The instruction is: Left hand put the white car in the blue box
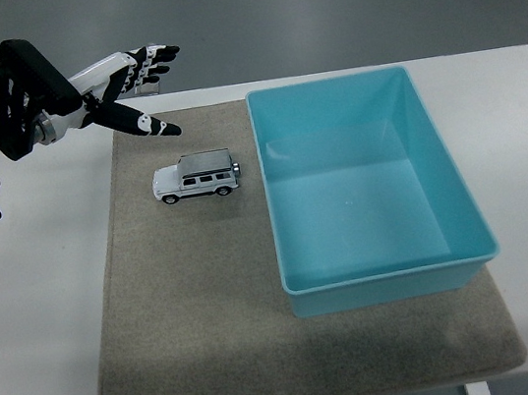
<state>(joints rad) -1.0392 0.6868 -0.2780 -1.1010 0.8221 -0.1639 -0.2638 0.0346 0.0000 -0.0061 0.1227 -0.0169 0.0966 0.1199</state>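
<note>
A small white toy car [196, 177] stands on its wheels on the grey mat [199, 296], just left of the blue box [367, 187]. The blue box is an open, empty bin on the mat's right half. My left hand [140, 87] reaches in from the upper left, fingers spread and empty, held above the mat's far left corner, up and to the left of the car and apart from it. My right hand is out of view.
The white table [42, 310] carries the mat. Two small square plates [145, 73] lie on the floor beyond the table's far edge, partly behind my left hand.
</note>
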